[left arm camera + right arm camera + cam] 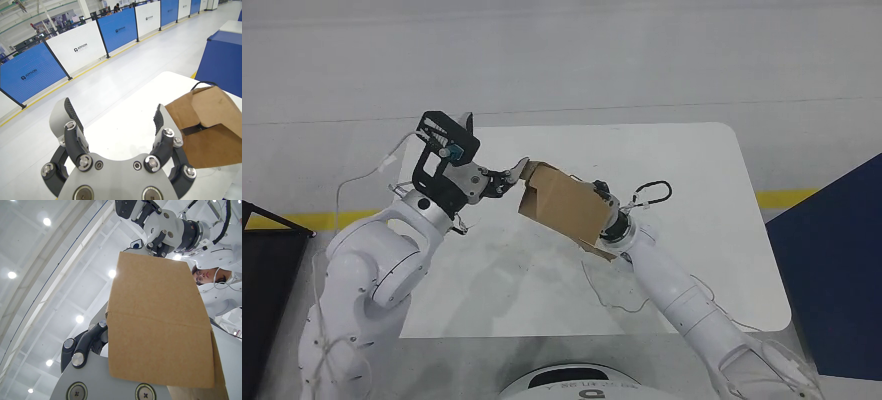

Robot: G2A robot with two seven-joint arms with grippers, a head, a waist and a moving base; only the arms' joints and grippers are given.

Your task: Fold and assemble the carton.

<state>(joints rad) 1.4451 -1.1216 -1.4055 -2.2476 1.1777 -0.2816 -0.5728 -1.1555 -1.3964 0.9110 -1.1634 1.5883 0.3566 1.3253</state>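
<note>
Carton (pixel 564 205) first: where is it?

— Over the middle of the counter (pixel 682 200), tilted, gripped at one end by the right tool (pixel 604 222). It looks raised, though I cannot tell whether its low corner touches the surface. The cardboard hides that tool's tips in its own wrist view, so I judge the hold from how the box sits on it.

— And the left tool (pixel 514 177)?

— Spread wide, with nothing between its pads. It hovers at the box's other end, one finger just beside the end flaps. It may be touching them, but I cannot say for sure.

— What could go wrong from here?

— Three things, I think. The box is held at one end only, so a firm push on the far end could twist it or slide it out of the grip. The end flaps are folded in loosely with a dark gap between them, so a finger could slip into that gap and pry them apart instead of closing them. And thin board buckles if it is pressed away from a crease.

— How does the box look?

— Plain brown cardboard, half formed into a sleeve. A crease runs straight across the broad panel, with a small nick at one edge. The flaps nearest the left tool overlap unevenly and are not tucked in.
</note>
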